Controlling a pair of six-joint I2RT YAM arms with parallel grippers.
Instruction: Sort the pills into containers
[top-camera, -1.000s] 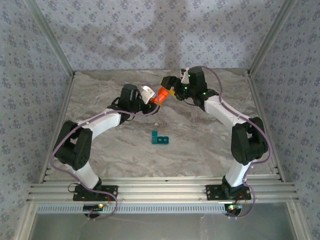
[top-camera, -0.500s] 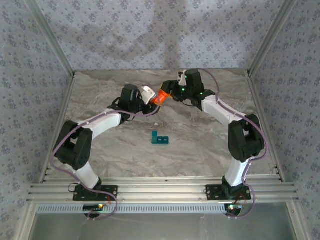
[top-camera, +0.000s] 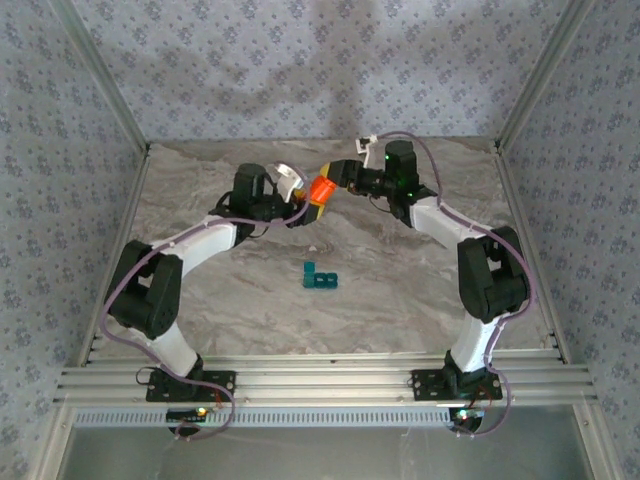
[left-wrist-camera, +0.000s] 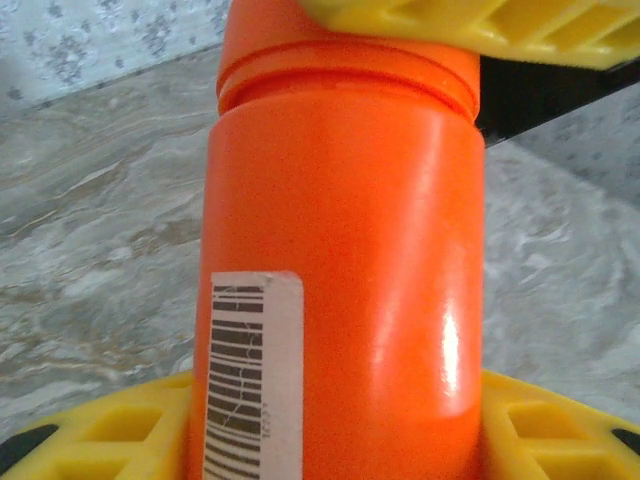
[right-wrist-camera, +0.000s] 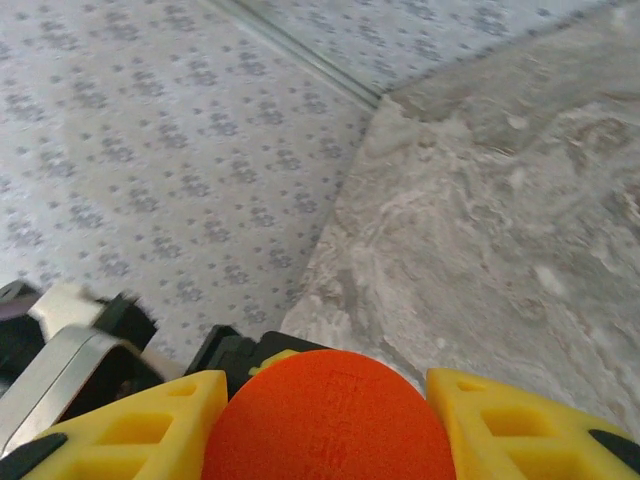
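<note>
Containers (top-camera: 321, 277) lying free, left end effector (left-wrist-camera: 330, 440), right end effector (right-wrist-camera: 325, 425) — both clamped on orange bottle (top-camera: 322, 189)

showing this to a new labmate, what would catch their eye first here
The orange cylindrical plastic bottle stands out first, held in the air over the far part of the marbled table. The left gripper clamps its barcoded body and the right gripper its cap end. Next comes the small teal plastic strip of compartments, lying mid-table, nearer the arm bases.
</note>
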